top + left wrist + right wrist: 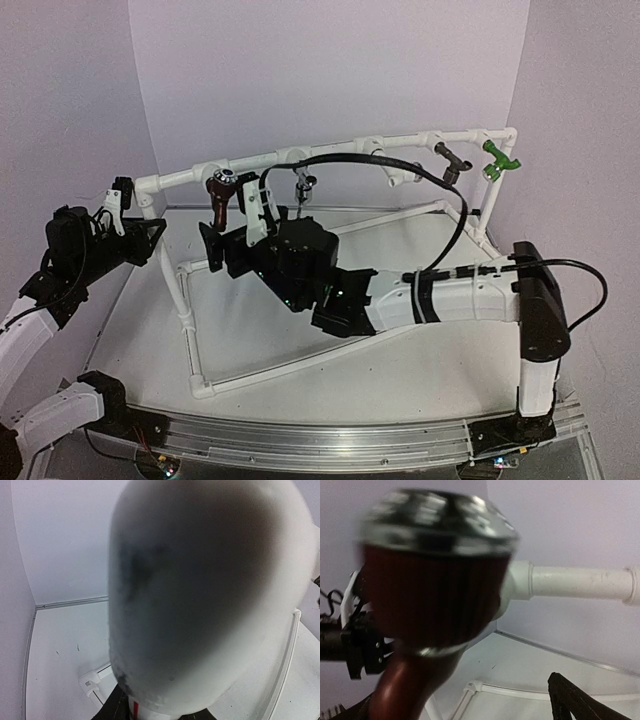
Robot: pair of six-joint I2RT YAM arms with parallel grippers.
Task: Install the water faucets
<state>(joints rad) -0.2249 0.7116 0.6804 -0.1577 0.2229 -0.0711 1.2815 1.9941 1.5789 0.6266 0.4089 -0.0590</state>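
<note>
Several water faucets hang on the top rail of the white PVC pipe frame (340,152): a dark brown one with a chrome knob (222,190), a chrome lever one (303,184), a white one (398,174), a dark bronze one (452,160) and a green one (500,160). My right gripper (231,218) stands open around the dark brown faucet (430,580), which fills the right wrist view; one black finger (570,700) shows apart from it. My left gripper (122,200) is at the frame's left upright, just below the corner with the top rail (200,590), which blocks most of the left wrist view.
The frame's lower pipes (290,365) lie across the white table. A black cable (440,185) loops from the right arm over the top rail. Purple walls close in behind and on both sides. An aluminium rail (330,440) runs along the near edge.
</note>
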